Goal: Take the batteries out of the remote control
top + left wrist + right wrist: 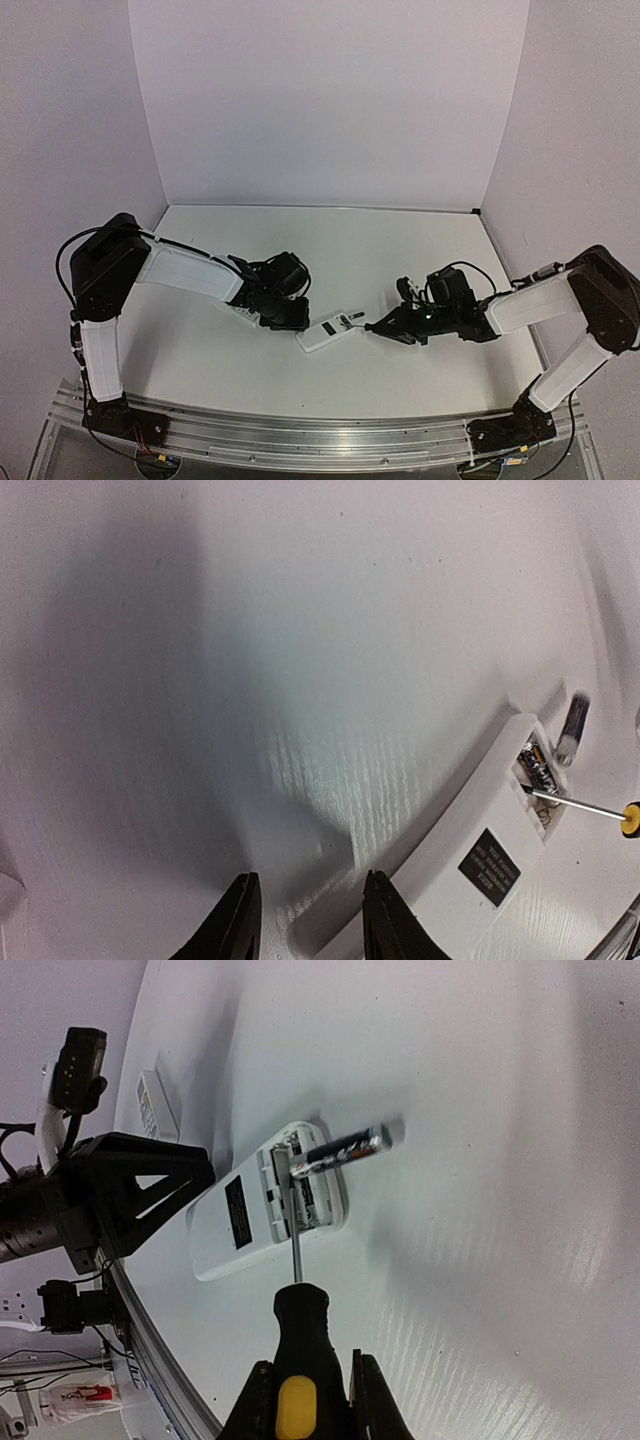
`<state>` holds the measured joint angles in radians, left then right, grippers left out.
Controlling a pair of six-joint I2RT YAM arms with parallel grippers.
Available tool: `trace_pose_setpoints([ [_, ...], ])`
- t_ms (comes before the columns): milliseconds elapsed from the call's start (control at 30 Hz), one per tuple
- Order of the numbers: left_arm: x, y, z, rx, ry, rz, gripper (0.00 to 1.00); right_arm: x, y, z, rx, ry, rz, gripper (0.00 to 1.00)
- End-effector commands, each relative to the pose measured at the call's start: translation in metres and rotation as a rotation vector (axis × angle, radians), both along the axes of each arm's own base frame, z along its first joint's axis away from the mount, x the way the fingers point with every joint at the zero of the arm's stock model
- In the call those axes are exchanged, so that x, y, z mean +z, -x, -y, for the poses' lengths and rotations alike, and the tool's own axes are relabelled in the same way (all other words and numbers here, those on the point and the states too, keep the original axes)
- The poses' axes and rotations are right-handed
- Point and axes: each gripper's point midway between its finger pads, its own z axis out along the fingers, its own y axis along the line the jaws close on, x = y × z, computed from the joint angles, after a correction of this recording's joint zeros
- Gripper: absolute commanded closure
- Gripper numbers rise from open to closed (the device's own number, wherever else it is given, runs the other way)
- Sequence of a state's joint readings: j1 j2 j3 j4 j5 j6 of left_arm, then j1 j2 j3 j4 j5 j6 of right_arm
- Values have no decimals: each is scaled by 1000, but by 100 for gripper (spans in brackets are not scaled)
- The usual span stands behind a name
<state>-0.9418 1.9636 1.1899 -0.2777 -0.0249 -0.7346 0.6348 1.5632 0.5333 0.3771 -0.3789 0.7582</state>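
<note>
The remote control (pixel 326 334) lies back up on the table, its battery recess open. In the right wrist view (pixel 235 1222) one battery (pixel 345 1149) is tipped up, one end at the recess, the other past the remote's edge. A second battery (pixel 318 1203) still lies in the recess. My right gripper (pixel 312 1380) is shut on a black and yellow screwdriver (pixel 300 1345), its tip in the recess. My left gripper (pixel 312 920) is open, its right finger (pixel 385 920) at the remote's near end (pixel 455 875). The raised battery (pixel 572 728) also shows there.
A small white rectangular piece (pixel 156 1102) lies on the table beyond the left gripper. The metal rail (pixel 320 440) runs along the near table edge. White walls close the back and sides.
</note>
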Motion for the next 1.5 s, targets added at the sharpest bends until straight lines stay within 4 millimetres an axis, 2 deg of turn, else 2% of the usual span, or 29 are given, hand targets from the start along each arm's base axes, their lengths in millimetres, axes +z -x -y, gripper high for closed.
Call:
trace_pose_setpoints([
  [0, -46, 26, -40, 6, -169, -107, 66, -9, 1, 11, -67, 45, -14, 100],
  [367, -39, 21, -35, -6, -151, -81, 62, 47, -3, -2, 28, 16, 79, 100],
  [500, -27, 16, -24, -22, -115, -57, 61, 77, -7, -7, 62, 11, 137, 100],
  [633, -10, 10, -12, -41, -74, -29, 60, 94, -7, -5, 70, 25, 165, 100],
  [1000, 33, 4, 1, -84, 12, 46, 48, 88, 6, 15, 90, 139, 155, 100],
  [1167, 38, 19, 17, -177, 110, 10, 39, 86, 11, 21, 86, 153, 146, 100],
  [1333, 37, 44, 35, -281, 245, -70, 28, 85, 14, 29, 51, 163, 148, 100],
  [1467, 39, 60, 45, -341, 306, -106, 22, 83, 17, 33, 38, 164, 139, 100],
])
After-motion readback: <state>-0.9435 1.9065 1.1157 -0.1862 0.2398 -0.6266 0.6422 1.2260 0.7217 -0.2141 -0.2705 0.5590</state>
